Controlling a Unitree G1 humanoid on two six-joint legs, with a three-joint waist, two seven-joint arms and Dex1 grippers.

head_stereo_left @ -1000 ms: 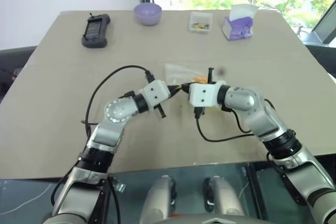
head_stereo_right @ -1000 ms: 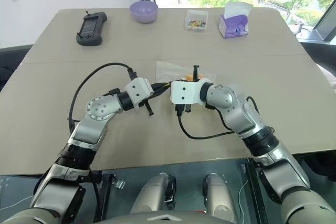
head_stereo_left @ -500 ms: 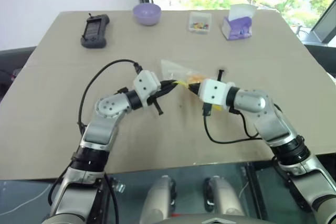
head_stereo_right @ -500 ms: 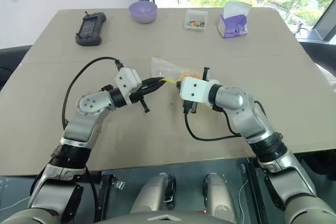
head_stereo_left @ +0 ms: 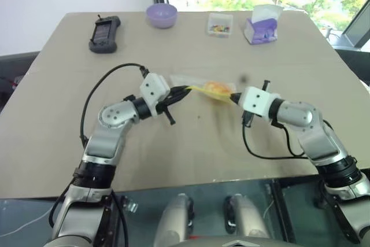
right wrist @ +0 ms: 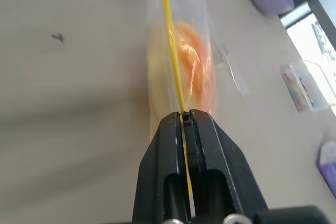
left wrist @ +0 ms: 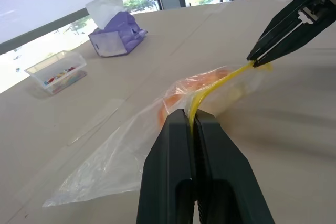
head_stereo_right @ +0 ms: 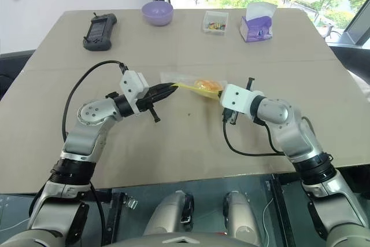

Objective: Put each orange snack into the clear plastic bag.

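Pinching both ends of the crinkly clear plastic bag's [head_stereo_right: 185,83] yellow seal strip [left wrist: 218,84], left gripper [left wrist: 192,123] and right gripper [right wrist: 185,117] stretch limp, slippery film; round orange snack [head_stereo_right: 207,85] inside looks light, soft.

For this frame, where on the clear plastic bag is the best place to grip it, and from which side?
Probably the yellow seal strip, pinched at its two ends, one gripper from each side. Both already do this: the left gripper and right gripper have jaws shut on the strip, stretched taut between them. The clear plastic bag is thin and limp; the orange snack sits inside.
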